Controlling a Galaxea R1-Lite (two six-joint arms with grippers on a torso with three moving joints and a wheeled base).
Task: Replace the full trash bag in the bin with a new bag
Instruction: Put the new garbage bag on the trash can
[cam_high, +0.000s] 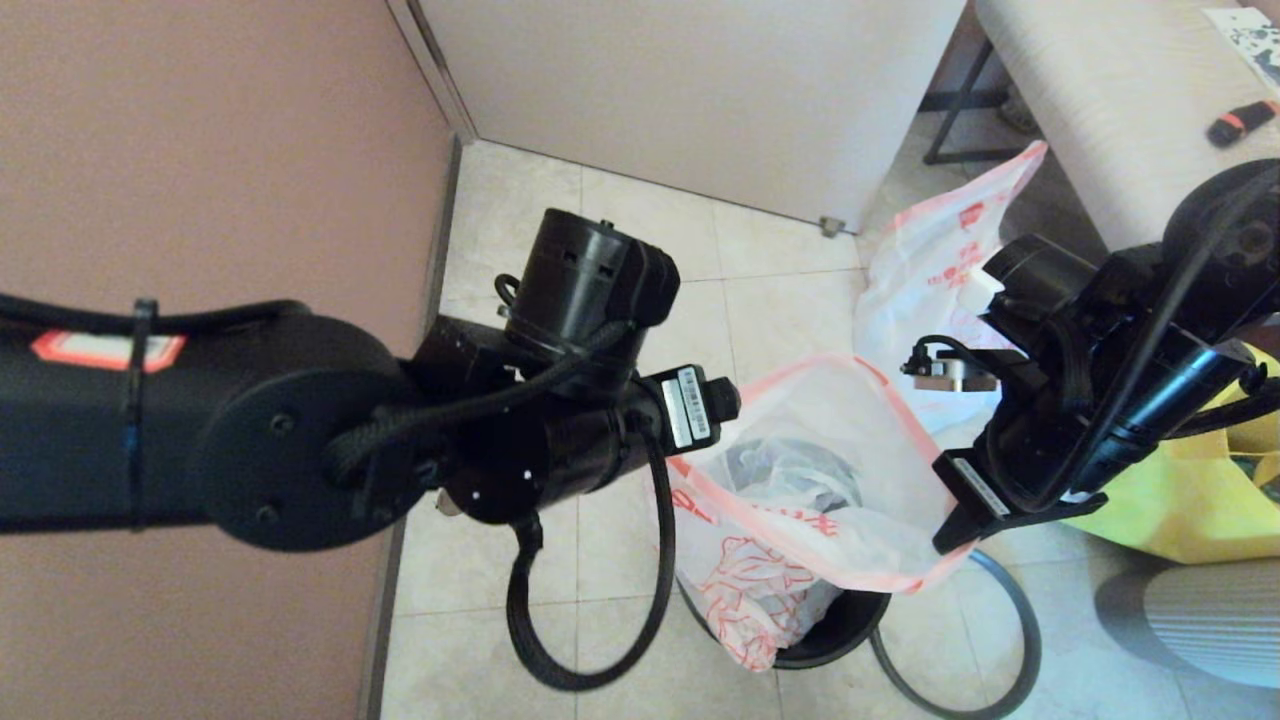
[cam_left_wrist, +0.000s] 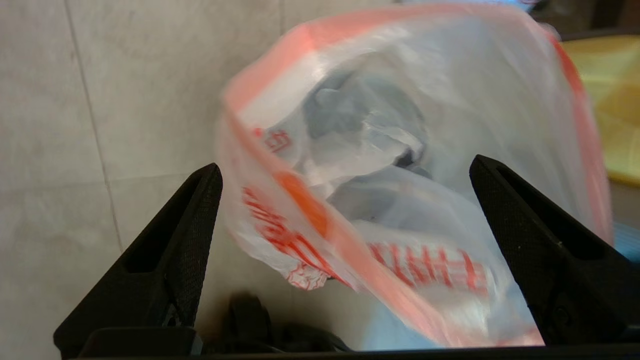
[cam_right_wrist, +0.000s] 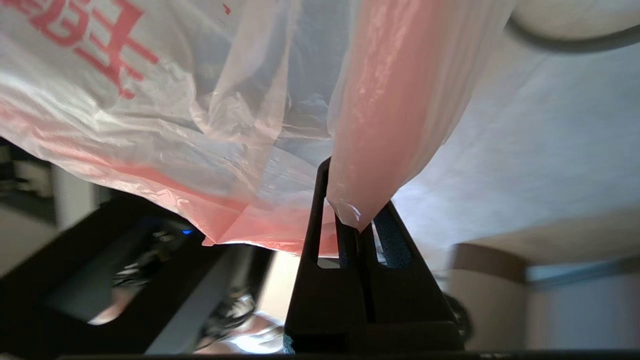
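The limp new bag (cam_high: 830, 500) hangs with its mouth open over the black bin (cam_high: 840, 625), and one printed side droops down the bin's front. My right gripper (cam_right_wrist: 350, 220) is shut on a pinch of the bag's pink rim at the near right corner. My left gripper (cam_left_wrist: 346, 164) is open at the bag's left side, with the pink rim (cam_left_wrist: 310, 210) lying between its fingers. The bulky full trash bag (cam_high: 920, 270) stands on the floor behind, beside the bench. The grey hoop (cam_high: 1036, 650) lies on the tiles round the bin's right side.
A pink wall runs along the left and a white panel closes the back. A bench (cam_high: 1100, 100) stands at the upper right, with the big yellow bag (cam_high: 1180, 500) on the floor at the right. My left arm (cam_high: 250, 430) fills the left foreground.
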